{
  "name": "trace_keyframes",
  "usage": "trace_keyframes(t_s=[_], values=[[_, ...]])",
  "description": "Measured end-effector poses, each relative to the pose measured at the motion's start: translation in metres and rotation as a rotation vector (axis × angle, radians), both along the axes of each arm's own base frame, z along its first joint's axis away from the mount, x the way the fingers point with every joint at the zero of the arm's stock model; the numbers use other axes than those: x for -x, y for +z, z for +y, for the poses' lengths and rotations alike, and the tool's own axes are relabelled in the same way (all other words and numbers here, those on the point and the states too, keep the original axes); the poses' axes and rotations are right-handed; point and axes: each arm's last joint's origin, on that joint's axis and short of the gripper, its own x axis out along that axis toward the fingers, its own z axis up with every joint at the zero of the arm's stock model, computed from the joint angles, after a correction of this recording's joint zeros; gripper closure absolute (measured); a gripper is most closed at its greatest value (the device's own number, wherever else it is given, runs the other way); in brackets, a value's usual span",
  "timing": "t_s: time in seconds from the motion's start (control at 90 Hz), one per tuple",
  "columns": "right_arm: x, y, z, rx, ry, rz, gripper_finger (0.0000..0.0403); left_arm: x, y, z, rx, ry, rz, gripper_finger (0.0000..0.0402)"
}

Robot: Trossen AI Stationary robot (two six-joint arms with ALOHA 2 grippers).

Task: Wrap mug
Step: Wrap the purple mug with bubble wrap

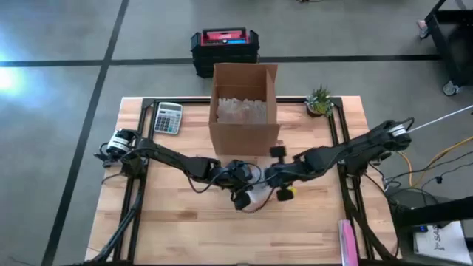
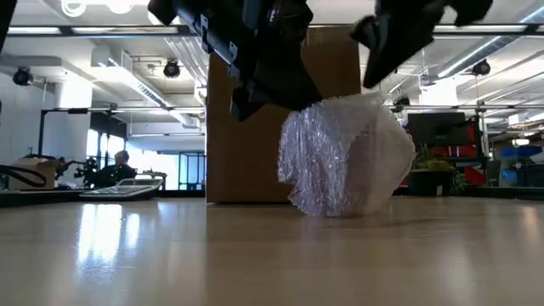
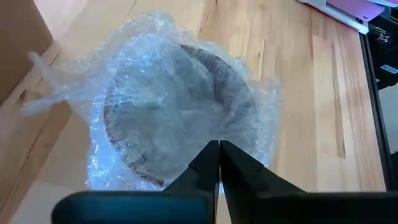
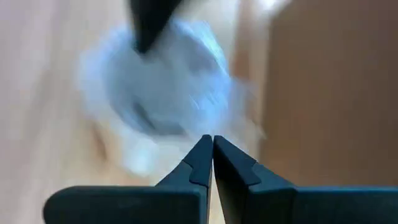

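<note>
Mug (image 3: pixel 168 118) wrapped in bubble wrap (image 2: pixel 344 157), standing on the wooden table (image 1: pixel 185 229) near the middle, just in front of the open cardboard box (image 1: pixel 244 107). Wrap bunched loosely around the mug, brown rim and grey inside showing through the plastic in the left wrist view, a loose tail of wrap sticking out toward the box.

Left gripper (image 3: pixel 219 149) right at the wrapped mug from the left side, fingers pressed together tip to tip, against the wrap; whether any film is pinched between them cannot be told. Right gripper (image 4: pixel 212 143) at the bundle from the right side, fingers likewise closed to a point, nothing visibly caught between them. Both arms meeting low over the bundle in the high view, dark against the wood.

Box holding more clear wrap. Calculator (image 1: pixel 168 117) at the far left of the table, small potted plant (image 1: pixel 320 100) at the far right, pink object (image 1: pixel 347 241) at the near right edge. Black and red case (image 1: pixel 225 44) on the floor beyond the table.
</note>
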Motion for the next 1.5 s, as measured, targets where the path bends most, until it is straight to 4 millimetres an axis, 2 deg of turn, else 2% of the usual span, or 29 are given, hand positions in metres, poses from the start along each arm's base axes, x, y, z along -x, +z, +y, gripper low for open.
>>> trace_keyframes(t_s=[0.111,0.278,0.378,0.578,0.733,0.889,1.089,1.289,1.389,1.5], values=[[0.01,-0.023,-0.007,-0.017,-0.04,-0.026,0.0403,0.0,0.001,0.0,0.0,0.001,-0.002,0.0402],[0.01,-0.05,-0.008,-0.047,-0.024,-0.114,0.0403,0.0,0.0,0.0,0.007,0.008,-0.003,0.0402],[0.009,-0.051,-0.002,-0.065,-0.007,-0.125,0.0403,0.0,0.0,0.0,0.011,0.01,-0.003,0.0402],[0.003,-0.03,0.008,-0.089,0.042,-0.205,0.0403,0.0,0.0,0.0,0.014,0.013,-0.001,0.0402],[-0.002,-0.052,0.01,-0.114,0.042,-0.169,0.0403,-0.001,0.001,0.0,0.014,0.017,-0.014,0.0402],[-0.008,-0.063,0.015,-0.119,0.038,-0.163,0.0403,-0.004,0.006,0.003,0.015,0.023,-0.028,0.0402],[-0.01,-0.063,0.016,-0.132,0.045,-0.173,0.0403,-0.012,0.009,0.018,-0.022,0.035,-0.069,0.0402],[-0.01,-0.063,0.017,-0.139,0.045,-0.176,0.0403,-0.023,-0.02,0.026,0.013,0.007,-0.006,0.0401],[-0.01,-0.054,0.017,-0.139,0.057,-0.165,0.0403,-0.026,-0.032,0.025,0.013,0.011,0.022,0.0401],[-0.01,-0.027,0.018,-0.128,0.078,-0.124,0.0403,-0.026,-0.038,0.024,0.019,0.017,0.045,0.0401]])
